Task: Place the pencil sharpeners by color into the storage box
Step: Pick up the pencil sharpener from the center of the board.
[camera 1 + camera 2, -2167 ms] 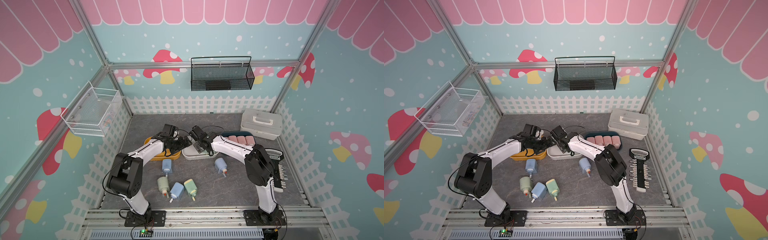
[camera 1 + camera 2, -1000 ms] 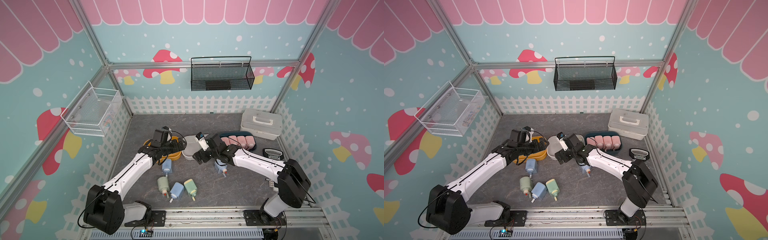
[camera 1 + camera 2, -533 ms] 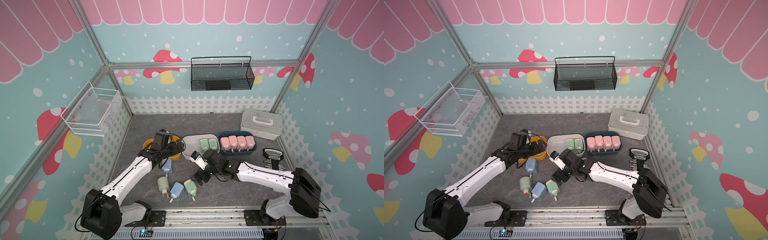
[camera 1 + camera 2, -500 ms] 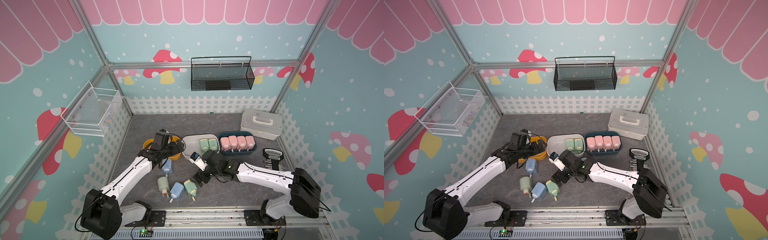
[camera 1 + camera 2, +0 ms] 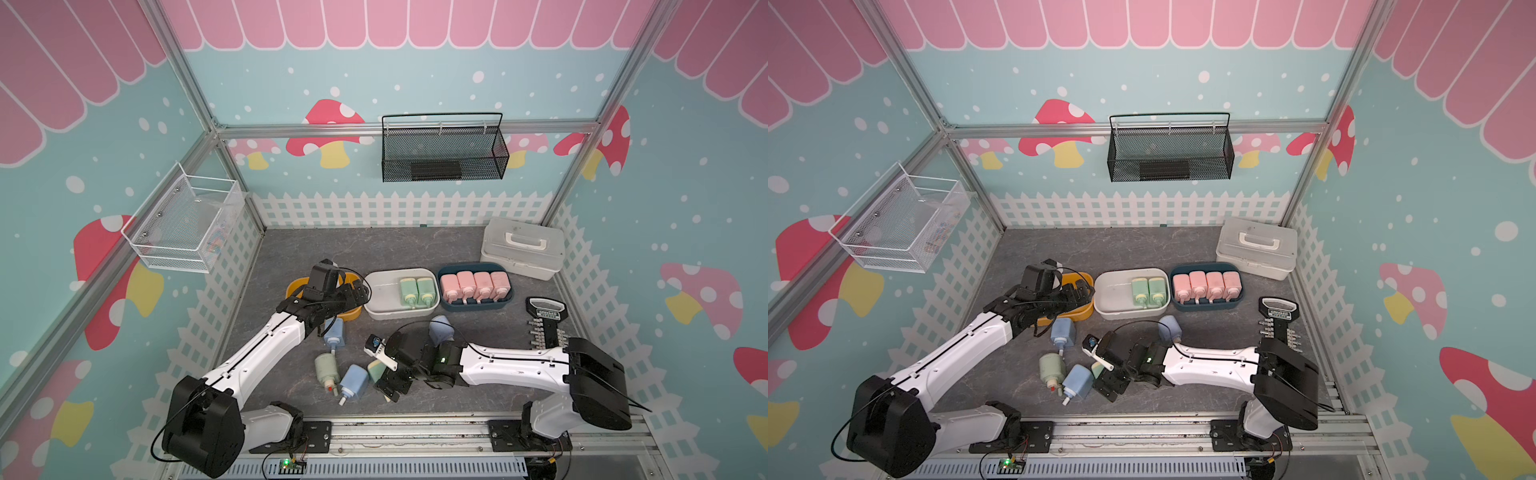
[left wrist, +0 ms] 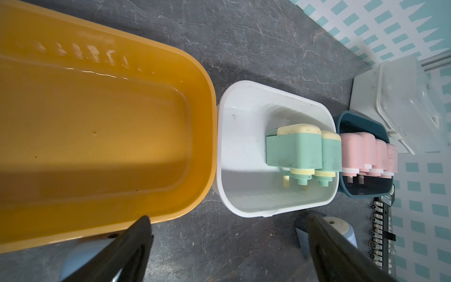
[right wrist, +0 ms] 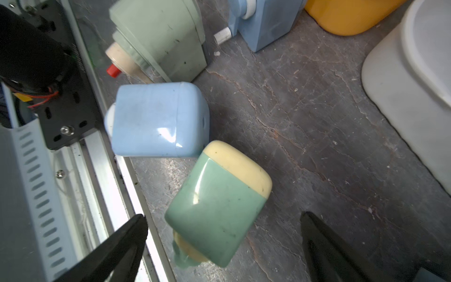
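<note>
Grey desk (image 5: 374, 249): four pink sharpeners (image 5: 473, 284) binned, two green sharpeners (image 5: 417, 289) binned; three blue sharpeners (image 5: 355, 380), two green loose. Released: left hand (image 5: 359, 293), right hand (image 7: 223, 216).

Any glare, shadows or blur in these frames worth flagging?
Left wrist view: a broad shadow band crosses the floor of the yellow tray, with glints on one wall; the left end effector shows as dark, soft-edged shapes near the lens. Right wrist view: small highlights on the blue sharpener and the green sharpener beside it, both sharp. Both top views: evenly lit, crisp, no glare.
</note>
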Controlling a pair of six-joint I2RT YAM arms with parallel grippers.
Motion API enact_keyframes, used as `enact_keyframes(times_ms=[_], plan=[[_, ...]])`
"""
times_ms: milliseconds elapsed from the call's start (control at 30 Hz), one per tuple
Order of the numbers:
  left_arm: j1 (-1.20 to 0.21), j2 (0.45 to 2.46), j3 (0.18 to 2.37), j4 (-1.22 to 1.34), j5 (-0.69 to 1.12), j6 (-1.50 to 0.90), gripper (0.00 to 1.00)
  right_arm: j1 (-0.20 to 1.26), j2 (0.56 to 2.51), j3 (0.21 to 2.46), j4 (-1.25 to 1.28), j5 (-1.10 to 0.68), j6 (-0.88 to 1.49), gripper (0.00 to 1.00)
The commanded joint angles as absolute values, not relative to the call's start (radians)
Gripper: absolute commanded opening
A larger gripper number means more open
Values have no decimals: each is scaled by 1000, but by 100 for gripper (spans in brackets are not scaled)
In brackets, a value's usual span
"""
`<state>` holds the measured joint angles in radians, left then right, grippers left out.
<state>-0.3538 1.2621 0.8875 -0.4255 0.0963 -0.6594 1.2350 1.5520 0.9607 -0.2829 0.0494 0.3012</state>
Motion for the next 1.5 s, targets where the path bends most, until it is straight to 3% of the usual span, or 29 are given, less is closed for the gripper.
enact_keyframes(times_ms=[0,467,700,867,1233,1467], plan=[[-356,1274,874,-428,104,-669,99,1260,1588,1001,-304,155,319,98],[-356,1300,874,-434,104,-670,99,1270,1623,1019,-425,328,352,98],[-356,1321,886,-433,111,-673,99,1270,1606,1014,-462,323,334,98],[-356,1325,884,-434,113,-671,99,1269,1568,971,-297,144,311,98],[-354,1318,880,-439,109,-663,99,1268,1660,1034,-326,250,371,90],[-353,1324,882,-442,101,-653,99,1255,1692,1060,-338,225,379,84]])
